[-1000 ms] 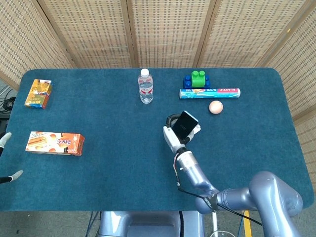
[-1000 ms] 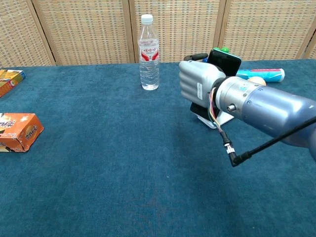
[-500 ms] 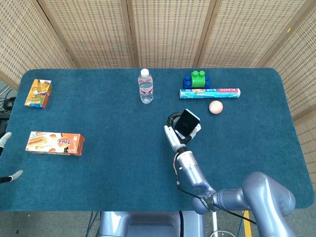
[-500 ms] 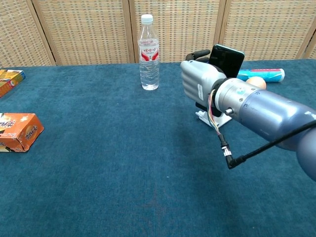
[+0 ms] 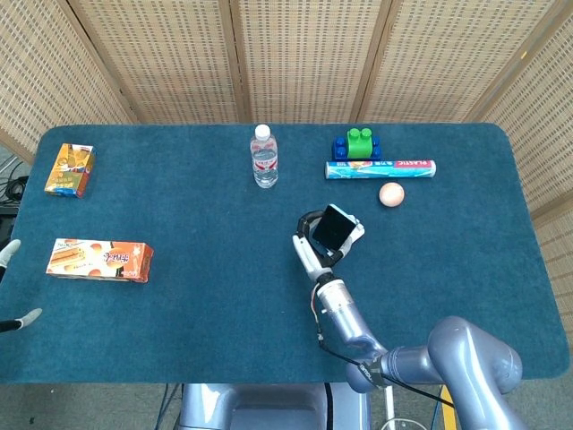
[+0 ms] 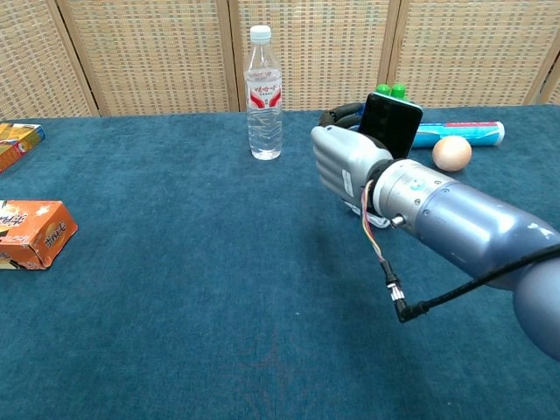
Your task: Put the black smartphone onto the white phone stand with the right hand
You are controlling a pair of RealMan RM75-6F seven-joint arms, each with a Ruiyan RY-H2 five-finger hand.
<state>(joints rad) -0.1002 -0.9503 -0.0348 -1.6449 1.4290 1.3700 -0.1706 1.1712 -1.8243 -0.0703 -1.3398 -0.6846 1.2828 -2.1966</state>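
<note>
My right hand [image 5: 311, 253] grips the black smartphone [image 5: 333, 227] near the middle of the blue table, holding it tilted upright. A sliver of the white phone stand [image 5: 358, 232] shows just right of the phone; whether the phone touches it I cannot tell. In the chest view the right hand [image 6: 346, 163] holds the smartphone [image 6: 389, 123] by its lower part, and the hand and forearm hide the stand. Only two fingertips of my left hand [image 5: 11, 285] show at the far left edge, spread apart with nothing between them.
A water bottle [image 5: 264, 157] stands behind and left of the hand. An egg [image 5: 391, 193], a plastic-wrap box [image 5: 380, 168] and green-blue blocks [image 5: 356, 144] lie at the back right. Two snack boxes [image 5: 99, 259] [image 5: 70, 169] sit at the left.
My right hand with the phone has turned slightly but stayed in about the same place. In the chest view the egg is now uncovered and the stand is hidden behind the hand.
</note>
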